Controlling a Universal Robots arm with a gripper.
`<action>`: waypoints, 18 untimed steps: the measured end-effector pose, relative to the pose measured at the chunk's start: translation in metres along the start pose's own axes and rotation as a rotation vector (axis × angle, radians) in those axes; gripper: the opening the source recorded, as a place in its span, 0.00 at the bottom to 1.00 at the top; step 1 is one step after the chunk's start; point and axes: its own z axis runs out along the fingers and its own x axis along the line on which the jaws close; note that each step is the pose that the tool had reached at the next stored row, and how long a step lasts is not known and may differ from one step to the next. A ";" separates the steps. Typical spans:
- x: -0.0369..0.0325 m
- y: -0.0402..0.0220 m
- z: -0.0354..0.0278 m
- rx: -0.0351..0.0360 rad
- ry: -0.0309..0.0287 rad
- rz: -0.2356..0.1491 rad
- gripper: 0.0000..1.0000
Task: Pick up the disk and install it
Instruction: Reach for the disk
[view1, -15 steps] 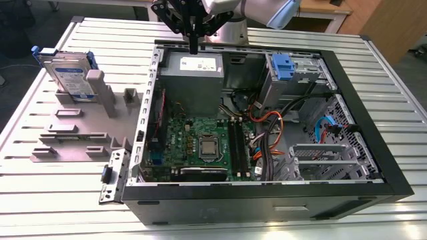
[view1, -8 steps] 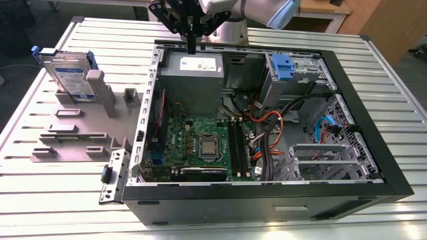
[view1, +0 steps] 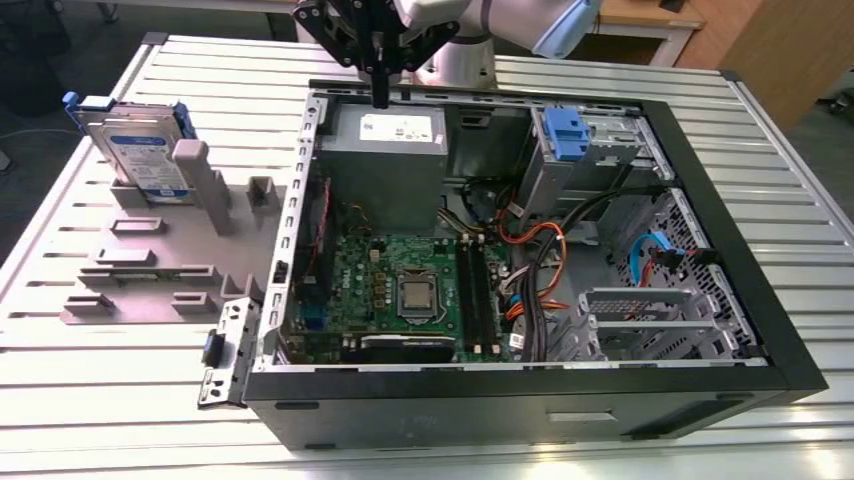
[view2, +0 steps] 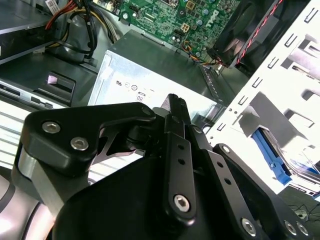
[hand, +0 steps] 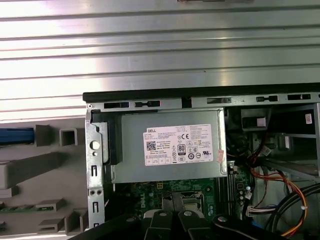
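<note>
**Gripper clenched over open PC case, disk parked in holder**

The gripper (view1: 382, 98) hangs above the far end of the open computer case (view1: 747, 250) and points down. It is clenched: the fingers are pressed together into one thin black bar. It touches none of the parts.

Right below it sits the power supply (view1: 387, 160), a grey metal box with a white sticker. The first wrist view looks straight down on that box (hand: 170, 150). In the second wrist view the gripper (view2: 175, 102) again reads as clenched.

The disk (view1: 138, 150) stands upright, slightly tilted, in a slot of the grey holder (view1: 160, 270). It has a silver body, a white-and-blue label and a blue carrier frame. The holder lies on the slatted metal bench (view1: 120, 420) outside the case, on the exterior view's left, so the disk is well apart from the gripper.

Inside the case are the green motherboard (view1: 400, 285) and a blue latch piece (view1: 566, 135) on the drive cage, toward the exterior view's right.
</note>
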 end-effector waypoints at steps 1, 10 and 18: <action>0.0004 -0.0001 0.0000 0.0000 0.0000 0.000 0.11; 0.0030 -0.0003 0.0000 0.0000 0.0000 0.000 0.11; 0.0078 -0.0006 0.0007 -0.0019 0.0003 0.000 0.11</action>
